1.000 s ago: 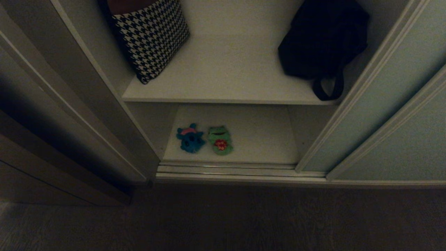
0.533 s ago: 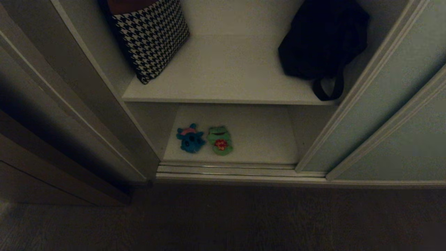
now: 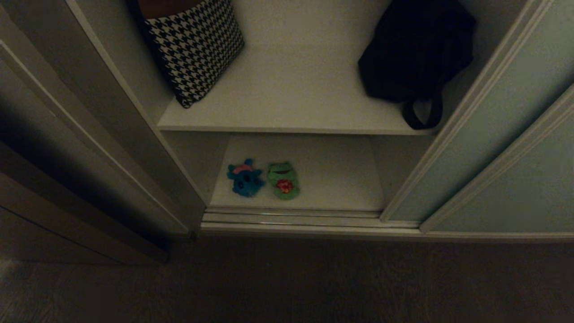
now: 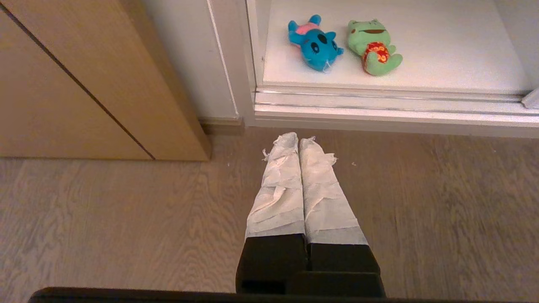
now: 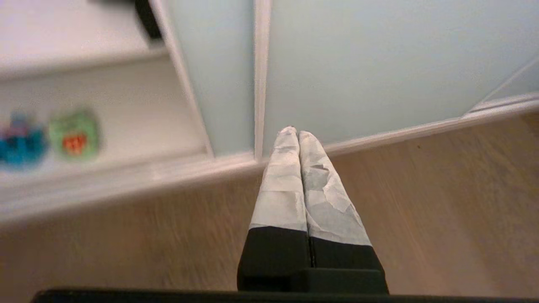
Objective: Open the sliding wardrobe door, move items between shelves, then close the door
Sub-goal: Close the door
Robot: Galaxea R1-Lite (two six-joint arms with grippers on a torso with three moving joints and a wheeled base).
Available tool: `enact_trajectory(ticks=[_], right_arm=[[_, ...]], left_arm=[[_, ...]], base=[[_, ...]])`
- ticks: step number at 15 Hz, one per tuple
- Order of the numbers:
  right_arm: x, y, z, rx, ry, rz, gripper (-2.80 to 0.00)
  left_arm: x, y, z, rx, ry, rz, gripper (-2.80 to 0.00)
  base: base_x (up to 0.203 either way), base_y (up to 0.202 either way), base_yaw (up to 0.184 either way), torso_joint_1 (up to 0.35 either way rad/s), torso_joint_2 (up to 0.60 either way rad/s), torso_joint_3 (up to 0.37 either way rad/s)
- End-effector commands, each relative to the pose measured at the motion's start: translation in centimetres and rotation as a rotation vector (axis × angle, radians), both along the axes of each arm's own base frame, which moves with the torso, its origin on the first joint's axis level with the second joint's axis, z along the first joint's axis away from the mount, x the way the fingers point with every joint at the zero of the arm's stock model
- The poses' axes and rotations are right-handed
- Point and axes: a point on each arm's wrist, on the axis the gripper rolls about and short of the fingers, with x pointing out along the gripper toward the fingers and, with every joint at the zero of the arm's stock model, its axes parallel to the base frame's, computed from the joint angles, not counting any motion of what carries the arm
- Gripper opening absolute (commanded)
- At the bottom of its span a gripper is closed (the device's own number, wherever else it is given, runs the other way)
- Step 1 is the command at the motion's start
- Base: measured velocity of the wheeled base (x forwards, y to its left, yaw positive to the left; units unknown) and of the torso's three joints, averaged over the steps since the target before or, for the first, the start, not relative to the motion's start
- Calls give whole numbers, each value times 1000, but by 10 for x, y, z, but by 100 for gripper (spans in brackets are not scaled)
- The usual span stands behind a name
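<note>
- The tall matte pale grey-green sliding wardrobe door [image 3: 502, 134] with its slim pale metal frame stood slid to the right side, so the compartment was open; door-opening step judged done.
- Step in hand, by judgement: start of moving the items between shelves.
- Small teal-blue plush toy with pink tuft [image 3: 245, 178] and small green plush toy in red flowered shorts [image 3: 283, 180] lay side by side, just beside each other, on the lower flat white shelf board [image 3: 341, 179], near its front left, close to the pale metal floor track [image 3: 291, 220].
- Upper flat white shelf board [image 3: 291, 98] carried a black-and-white houndstooth cushion [image 3: 195, 47] leaning at left and a big black strapped bag [image 3: 415, 54] at right; its bare middle looked like the drop spot.
- Neither arm showed in the head view.
- Left tool [image 4: 299, 141], tape-wrapped fingers pressed together, nothing held, pointed at the wooden floor [image 4: 126, 210] short of the track, apart from the toys.
- Right tool [image 5: 294, 132], taped fingers also pressed together and empty, sat low in front of the door panel's bottom edge, toys off to one side and blurred there.
- Next move would call for: spreading a tool, reaching over the track into the lower compartment, pinching one soft toy without nudging its neighbour, then lifting clear of the upper board's front edge.
</note>
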Motion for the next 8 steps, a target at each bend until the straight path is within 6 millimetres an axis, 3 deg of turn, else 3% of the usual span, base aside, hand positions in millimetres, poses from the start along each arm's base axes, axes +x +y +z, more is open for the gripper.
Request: enact_trajectory(ticks=[1, 8], right_arm=[[34, -1, 22, 12, 51, -36, -280], [80, -1, 56, 51, -9, -164, -280]], left_arm=[[0, 0, 0, 0, 2, 0, -280], [0, 0, 0, 0, 2, 0, -280]], base=[[0, 0, 0, 0, 0, 0], [0, 0, 0, 0, 0, 0]])
